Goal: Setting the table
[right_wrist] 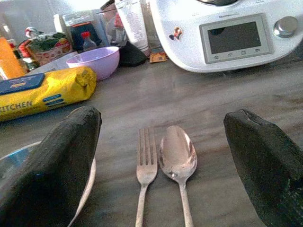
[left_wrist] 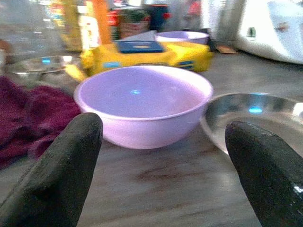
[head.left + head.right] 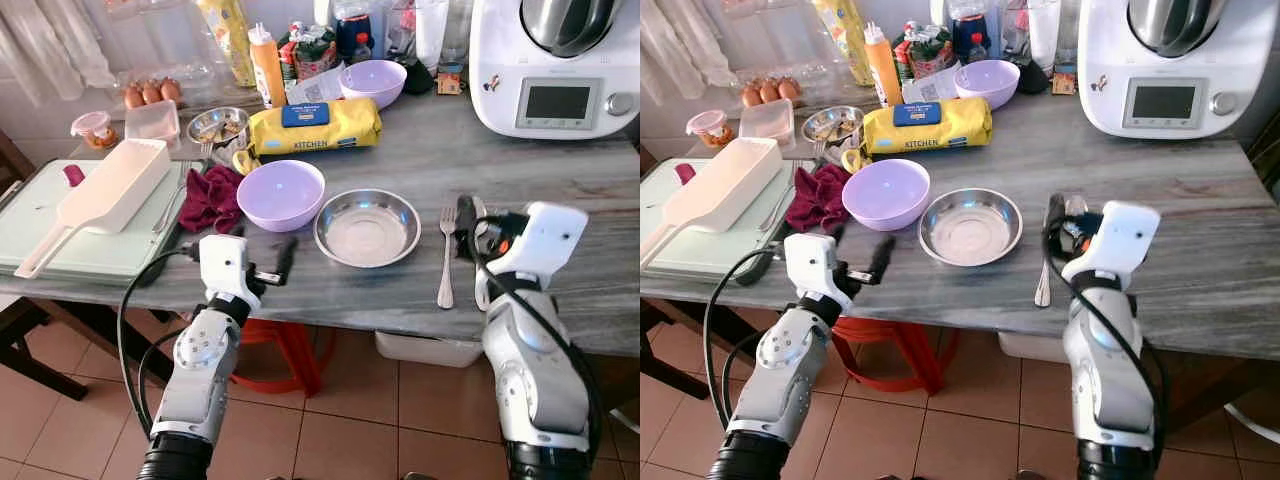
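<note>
Steel fork (image 1: 145, 176) beside spoon (image 1: 178, 161), untouched.

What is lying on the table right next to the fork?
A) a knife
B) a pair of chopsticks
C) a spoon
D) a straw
C: a shiny spoon lies side by side with the fork on the grey table, between the fingers of the right claw, just right of the metal bowl.
</note>
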Robot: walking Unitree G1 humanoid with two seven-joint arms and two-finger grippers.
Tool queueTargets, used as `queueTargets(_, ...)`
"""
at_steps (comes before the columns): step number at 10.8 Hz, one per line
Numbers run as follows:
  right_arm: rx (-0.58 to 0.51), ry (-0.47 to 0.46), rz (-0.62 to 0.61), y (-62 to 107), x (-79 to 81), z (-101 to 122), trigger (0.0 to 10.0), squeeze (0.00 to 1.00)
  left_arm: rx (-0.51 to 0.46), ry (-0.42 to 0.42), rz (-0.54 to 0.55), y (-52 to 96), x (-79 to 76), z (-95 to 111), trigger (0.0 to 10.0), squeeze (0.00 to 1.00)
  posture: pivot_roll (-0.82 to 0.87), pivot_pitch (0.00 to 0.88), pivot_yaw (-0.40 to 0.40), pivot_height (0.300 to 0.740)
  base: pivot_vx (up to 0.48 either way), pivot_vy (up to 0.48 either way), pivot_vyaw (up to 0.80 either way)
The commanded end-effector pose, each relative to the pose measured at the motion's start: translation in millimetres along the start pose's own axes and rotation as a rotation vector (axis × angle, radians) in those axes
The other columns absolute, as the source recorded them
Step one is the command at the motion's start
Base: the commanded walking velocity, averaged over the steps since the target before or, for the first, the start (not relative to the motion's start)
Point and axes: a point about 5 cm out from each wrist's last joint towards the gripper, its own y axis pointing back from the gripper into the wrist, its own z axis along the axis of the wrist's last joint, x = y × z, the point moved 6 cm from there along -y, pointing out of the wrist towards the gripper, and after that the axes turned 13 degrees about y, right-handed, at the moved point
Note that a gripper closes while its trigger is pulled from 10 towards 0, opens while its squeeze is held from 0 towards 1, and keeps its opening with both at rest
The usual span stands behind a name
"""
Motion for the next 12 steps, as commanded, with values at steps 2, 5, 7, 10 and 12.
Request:
queueTargets(2,-0.06,0.014,0.036,5.9,5.0,14,10.0,0.0,-0.012,-0.025,0.085,3.4,14.0,1,10.0,0.0,-0.14,0.063,0.109,0.74,0.0,0.0,0.0)
queueTargets(5,-0.032,0.03,0.038,8.9,0.6,7,10.0,0.0,0.018,-0.034,0.144,8.3,21.8,-6,10.0,0.0,-0.14,0.074,0.111,0.74,0.0,0.0,0.0)
queueTargets(7,-0.017,0.069,0.052,8.4,8.4,6,10.0,0.0,0.042,-0.058,0.135,10.9,22.4,-8,10.0,0.0,-0.13,0.066,0.103,0.74,0.0,0.0,0.0)
queueTargets(10,-0.038,-0.014,0.135,4.6,28.0,10,10.0,0.0,0.073,-0.076,0.114,18.8,27.2,-13,10.0,0.0,-0.11,0.055,0.086,0.74,0.0,0.0,0.0)
queueTargets(12,-0.04,-0.017,0.185,4.7,37.7,11,10.0,0.0,0.079,-0.041,0.184,18.7,37.4,-10,10.0,0.0,-0.09,0.054,0.091,0.74,0.0,0.0,0.0)
